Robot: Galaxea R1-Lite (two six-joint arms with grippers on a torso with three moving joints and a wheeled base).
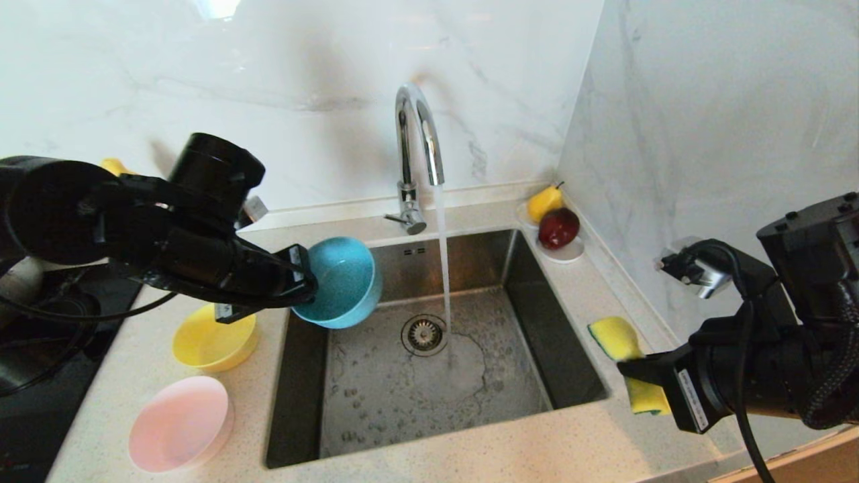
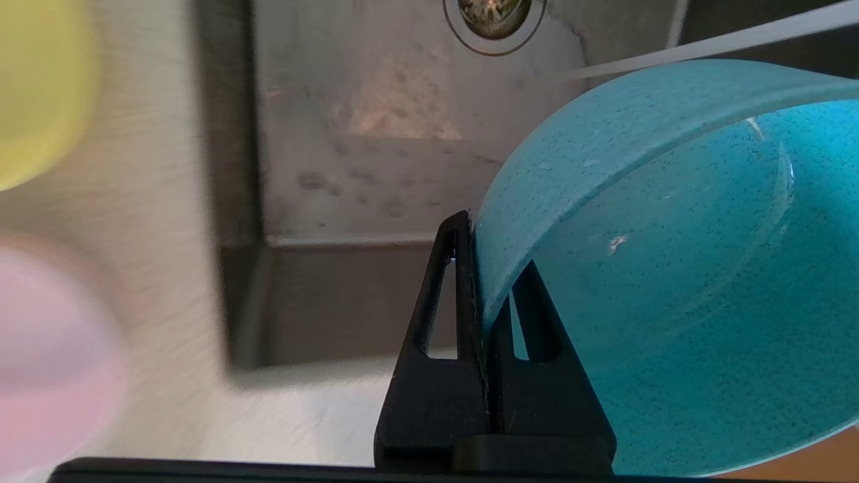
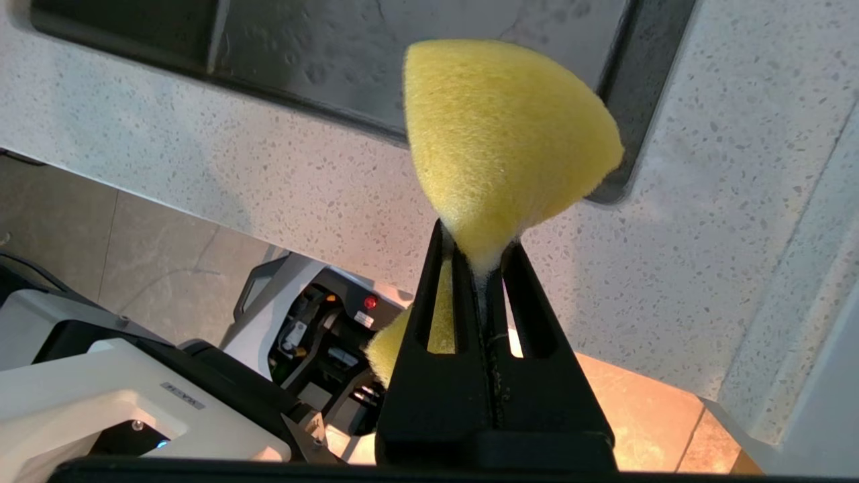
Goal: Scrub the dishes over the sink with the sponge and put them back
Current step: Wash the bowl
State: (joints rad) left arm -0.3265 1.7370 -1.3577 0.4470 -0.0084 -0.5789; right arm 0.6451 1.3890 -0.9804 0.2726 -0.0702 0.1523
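Note:
My left gripper [image 1: 305,278] is shut on the rim of the light blue bowl [image 1: 342,282], held tilted over the left back corner of the sink [image 1: 577,376]; the wrist view shows the rim pinched between the fingers [image 2: 463,268], the blue bowl [image 2: 671,268] filling one side. The yellow bowl [image 1: 213,341] and the pink bowl [image 1: 180,422] sit on the counter left of the sink. My right gripper [image 1: 637,369] is shut on the yellow sponge [image 1: 621,339] above the counter right of the sink; the sponge [image 3: 500,141] bulges out past the fingertips.
Water runs from the chrome tap [image 1: 417,157] into the sink near the drain strainer [image 1: 424,333]. A white saucer [image 1: 567,253] with a yellow pear [image 1: 543,201] and a red apple [image 1: 558,227] stands at the back right corner. A dark hob [image 1: 40,376] lies far left.

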